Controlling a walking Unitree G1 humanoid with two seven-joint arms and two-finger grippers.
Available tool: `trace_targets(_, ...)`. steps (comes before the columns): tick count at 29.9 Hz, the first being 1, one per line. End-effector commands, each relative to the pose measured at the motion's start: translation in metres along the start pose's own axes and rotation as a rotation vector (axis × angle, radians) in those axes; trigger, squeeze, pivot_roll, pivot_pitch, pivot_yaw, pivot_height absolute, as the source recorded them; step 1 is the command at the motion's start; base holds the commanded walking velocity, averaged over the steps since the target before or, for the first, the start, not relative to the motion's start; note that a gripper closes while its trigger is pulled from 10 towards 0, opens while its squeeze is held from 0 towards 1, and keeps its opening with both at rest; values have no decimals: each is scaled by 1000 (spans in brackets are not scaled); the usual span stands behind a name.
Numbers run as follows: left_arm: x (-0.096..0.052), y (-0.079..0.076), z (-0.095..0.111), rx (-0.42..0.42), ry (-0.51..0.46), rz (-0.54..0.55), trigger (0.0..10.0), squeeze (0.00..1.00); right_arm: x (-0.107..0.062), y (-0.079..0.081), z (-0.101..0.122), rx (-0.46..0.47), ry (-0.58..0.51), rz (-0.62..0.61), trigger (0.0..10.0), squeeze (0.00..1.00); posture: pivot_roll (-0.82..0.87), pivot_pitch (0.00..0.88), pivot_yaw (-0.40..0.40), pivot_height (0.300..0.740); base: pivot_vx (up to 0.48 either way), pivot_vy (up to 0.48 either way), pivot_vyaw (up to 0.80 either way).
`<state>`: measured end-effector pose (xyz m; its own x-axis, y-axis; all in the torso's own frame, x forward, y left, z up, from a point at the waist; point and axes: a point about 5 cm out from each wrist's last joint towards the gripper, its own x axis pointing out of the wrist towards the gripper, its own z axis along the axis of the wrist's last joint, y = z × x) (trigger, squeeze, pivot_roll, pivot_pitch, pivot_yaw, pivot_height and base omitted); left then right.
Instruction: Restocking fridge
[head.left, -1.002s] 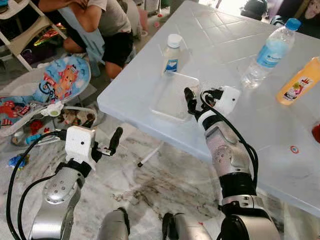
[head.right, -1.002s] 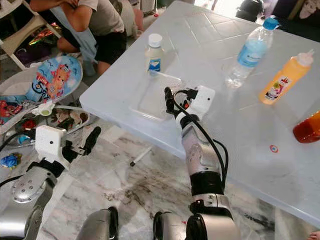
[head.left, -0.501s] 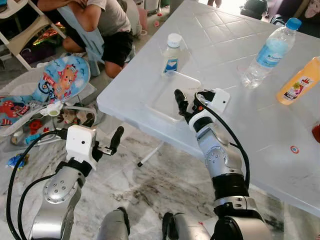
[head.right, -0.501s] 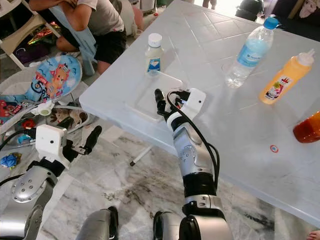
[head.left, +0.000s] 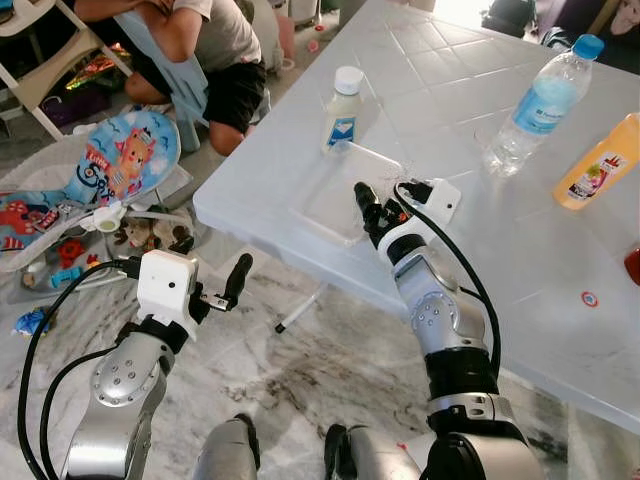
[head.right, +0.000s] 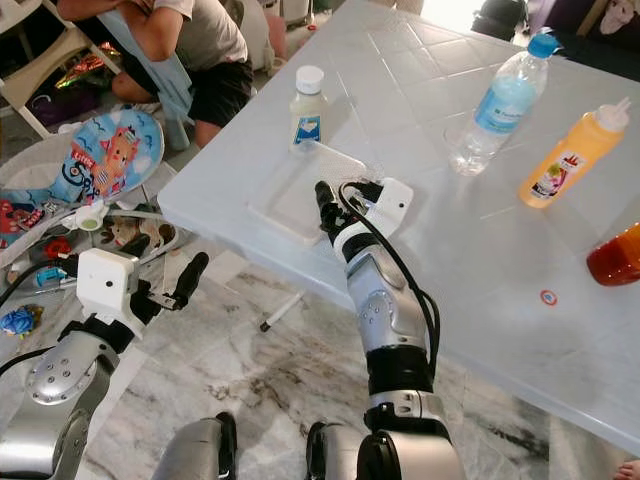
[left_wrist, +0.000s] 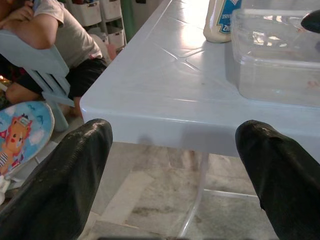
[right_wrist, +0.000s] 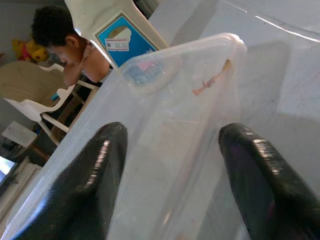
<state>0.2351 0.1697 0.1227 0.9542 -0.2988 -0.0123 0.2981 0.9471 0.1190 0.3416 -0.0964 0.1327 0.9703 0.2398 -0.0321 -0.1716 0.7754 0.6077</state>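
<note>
A clear lidded plastic container (head.left: 335, 190) lies flat near the corner of the white table (head.left: 480, 260). My right gripper (head.left: 366, 203) is at the container's right side, open. In the right wrist view its two fingertips (right_wrist: 90, 165) are spread over the container (right_wrist: 165, 110); I cannot tell whether they touch it. Just behind the container stands a white bottle (head.left: 343, 108) with a blue label. My left gripper (head.left: 228, 288) hangs open beside the table, pointing at the table's edge (left_wrist: 165, 107), with nothing between its fingers.
A water bottle (head.left: 540, 105) with a blue cap and an orange bottle (head.left: 600, 162) stand at the table's far right. A person (head.left: 215, 50) sits on a light-blue chair beyond the table's left corner. A baby bouncer (head.left: 120, 160) and toys lie on the marble floor at left.
My right gripper has moved and turned slightly at the container's right side. The left arm has barely shifted.
</note>
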Motion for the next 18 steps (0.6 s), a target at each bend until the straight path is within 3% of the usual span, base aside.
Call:
trace_targets(1, 0, -1, 2, 8, -3, -6, 10000, 0, -2, 4, -3, 31, 6, -1, 0, 0, 128, 179, -50, 740, 0, 0, 0)
trace_targets(18, 2, -4, 3, 6, -8, -7, 10000, 0, 3, 2, -7, 124, 41, -18, 39, 0, 128, 178, -53, 740, 0, 0, 0)
